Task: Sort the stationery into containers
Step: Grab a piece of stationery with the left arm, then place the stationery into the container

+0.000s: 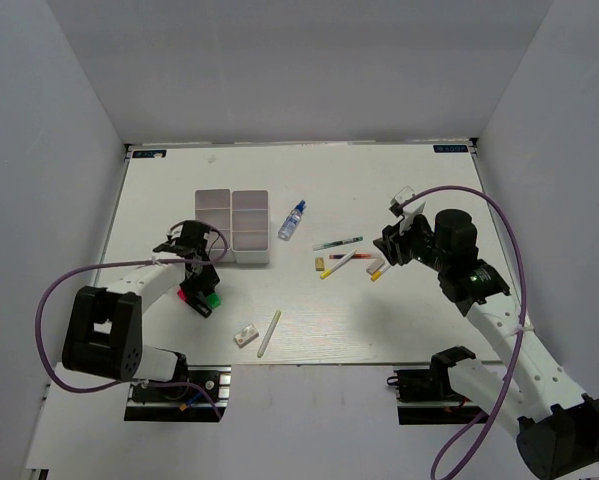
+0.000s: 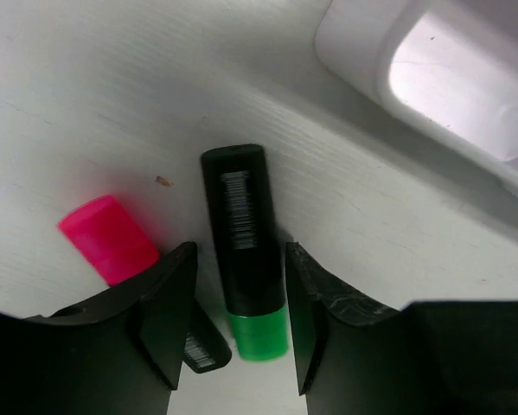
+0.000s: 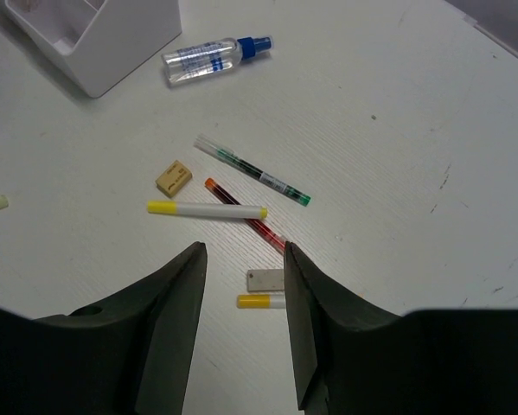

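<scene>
Left wrist view: left pincer part open, straddling the green-capped black marker on the table; grasp pending, next move likely closing squarely, then carrying to the box.

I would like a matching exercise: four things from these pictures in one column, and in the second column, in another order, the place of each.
1. black marker with green cap
2. clear spray bottle with blue cap
3. small tan block
4. thin white stick

A. beside the small white block
B. between the fingers of the left gripper
C. just right of the white divided box
D. beside the white marker with yellow ends

Pairs: 1-B, 2-C, 3-D, 4-A.
</scene>
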Robot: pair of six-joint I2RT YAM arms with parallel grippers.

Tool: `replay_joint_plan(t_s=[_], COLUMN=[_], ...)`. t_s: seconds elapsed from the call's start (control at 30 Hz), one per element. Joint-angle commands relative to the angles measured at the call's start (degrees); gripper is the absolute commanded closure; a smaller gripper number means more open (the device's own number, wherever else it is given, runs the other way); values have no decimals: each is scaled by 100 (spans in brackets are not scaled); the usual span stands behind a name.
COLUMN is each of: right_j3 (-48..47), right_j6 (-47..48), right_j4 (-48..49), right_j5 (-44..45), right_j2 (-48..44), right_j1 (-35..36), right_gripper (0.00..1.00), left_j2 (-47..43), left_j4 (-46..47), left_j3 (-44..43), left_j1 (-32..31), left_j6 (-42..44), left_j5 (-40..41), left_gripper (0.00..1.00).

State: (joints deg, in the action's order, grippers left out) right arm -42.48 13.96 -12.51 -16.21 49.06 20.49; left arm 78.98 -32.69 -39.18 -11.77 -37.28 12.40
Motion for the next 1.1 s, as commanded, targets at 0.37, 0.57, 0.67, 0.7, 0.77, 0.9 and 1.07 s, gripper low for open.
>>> replay_joint_plan(t_s=[0.37, 0.57, 0.67, 0.7, 0.77, 0.9, 1.07], right_j3=[29, 38, 29, 20, 29, 38, 99], right_j6=[-25, -16, 11, 11, 19, 54, 90], right_j4=[311, 311, 311, 320, 311, 311, 355], right_j5=[170, 162, 162, 162, 162, 118, 12], right_j2=[-212, -177, -151, -142, -142, -142, -204], right_j1=[139, 166, 227, 227, 245, 280, 333], right_gripper=[53, 53, 53, 53, 53, 53, 61], left_j2=[118, -784, -1592, -1770, -2070, -2308, -2019], left_j4=[34, -220, -221, -221, -221, 278, 1841], left_j3=[-266, -266, -318, -371, -529, -767, -855], left_j1=[-27, -80, -80, -80, -80, -80, -80], left_j6=[115, 334, 668, 721, 783, 731, 117], left_j5=[-220, -747, -1379, -1642, -1863, -2057, -2181], left_gripper=[67, 90, 97, 100, 100, 100, 100])
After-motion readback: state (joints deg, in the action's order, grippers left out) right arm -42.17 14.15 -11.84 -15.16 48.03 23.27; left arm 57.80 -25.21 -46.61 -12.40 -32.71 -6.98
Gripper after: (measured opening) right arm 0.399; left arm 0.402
